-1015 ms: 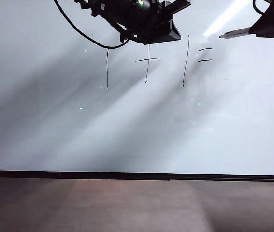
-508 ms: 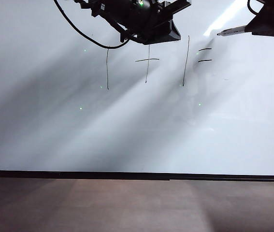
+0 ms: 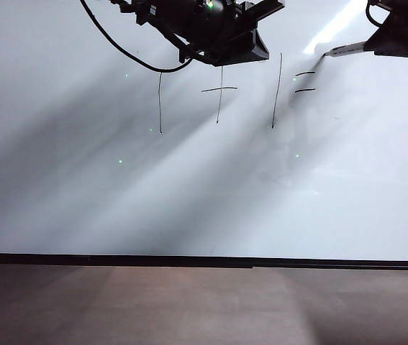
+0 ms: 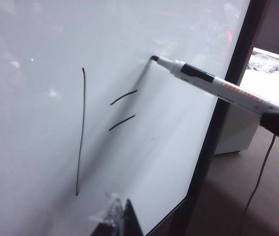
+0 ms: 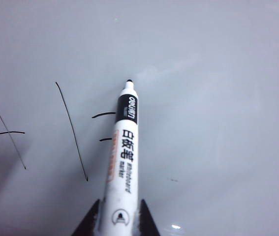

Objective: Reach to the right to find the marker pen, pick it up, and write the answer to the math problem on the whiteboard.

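Right wrist view is showing my right tool point(image 5: 120, 223) pinching the pen point(image 5: 122, 162) by its barrel, tip hovering at the board point(image 5: 218, 98) just beside the equals dashes of the sum point(image 5: 70, 132). No answer is showing yet. The left tool point(image 3: 250, 29) is hanging over the plus sign at the board's top; it is shut. What I am worrying about: pressing too hard could be skidding the pen in the grip, and starting this close could be running strokes into the dashes.
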### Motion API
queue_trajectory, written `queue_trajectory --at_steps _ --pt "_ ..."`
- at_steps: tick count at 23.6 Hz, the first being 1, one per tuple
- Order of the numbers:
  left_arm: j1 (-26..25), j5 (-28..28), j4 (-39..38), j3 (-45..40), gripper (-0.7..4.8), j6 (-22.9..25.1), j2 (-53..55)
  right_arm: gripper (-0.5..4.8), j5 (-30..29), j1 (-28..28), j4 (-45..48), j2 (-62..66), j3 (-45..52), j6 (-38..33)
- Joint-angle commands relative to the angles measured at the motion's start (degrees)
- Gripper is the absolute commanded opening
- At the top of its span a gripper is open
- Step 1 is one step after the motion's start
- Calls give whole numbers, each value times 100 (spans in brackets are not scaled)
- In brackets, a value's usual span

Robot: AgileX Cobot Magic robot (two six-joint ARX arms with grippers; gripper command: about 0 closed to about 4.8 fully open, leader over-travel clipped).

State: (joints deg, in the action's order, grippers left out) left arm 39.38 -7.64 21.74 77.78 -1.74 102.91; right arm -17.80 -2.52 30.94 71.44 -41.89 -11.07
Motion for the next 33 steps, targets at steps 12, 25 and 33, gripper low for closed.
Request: queue_trajectory --at_steps 12,25,33 --pt "15 -7 57 2 -4 22 -26 -8 195 409 -72 -20 -48 57" --pt "15 -7 59 2 -4 22 -26 -9 -186 990 -175 -103 -46 59" --pt "15 -7 55 2 -4 22 -26 -9 -184 981 -297 -101 133 105"
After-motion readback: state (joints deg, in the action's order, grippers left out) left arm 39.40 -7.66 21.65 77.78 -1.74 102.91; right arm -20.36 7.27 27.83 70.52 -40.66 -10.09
